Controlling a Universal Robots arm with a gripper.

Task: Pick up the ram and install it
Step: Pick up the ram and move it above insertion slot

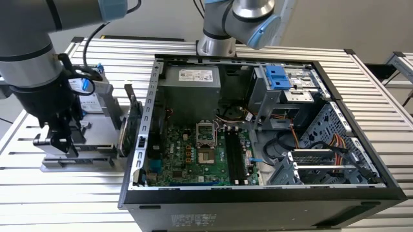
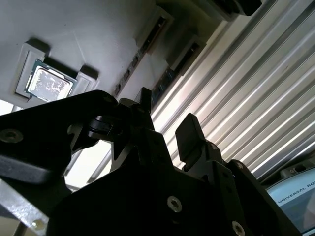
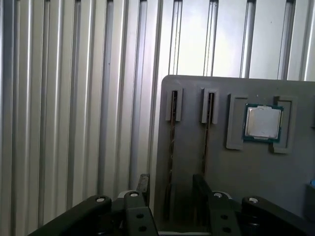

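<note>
Two thin sticks are standing edge-on in narrow slots of a grey tray (image 3: 236,182), and a square silver chip (image 3: 264,123) is sitting in its own pocket beside them. The ram (image 3: 171,147) is occupying the slot just inside the tray's long edge, with the second stick (image 3: 206,142) lying between it and the chip.

The gripper (image 3: 171,189) is hanging over the tray with its jaws spread wide, clasping nothing. One finger (image 3: 143,183) is standing on each side of the ram's slot. I cannot tell whether either finger is touching the stick.

In the second wrist view the gripper (image 2: 167,115) is showing from below and behind. The ram (image 2: 170,78) is looking bluish there, running toward the gap between the fingers, and the chip (image 2: 49,83) is catching the light.

The exterior view is giving what the wrist views are not. The gripper (image 1: 61,142) is hovering over the tray (image 1: 84,163), which is sitting on a slatted metal table (image 1: 58,203). An open computer case (image 1: 258,195) is lying just beside the tray, toward the exterior view's right. Inside the case a green motherboard (image 1: 187,157) is lying flat, and a grey power supply (image 1: 190,79) is filling its far corner.
</note>
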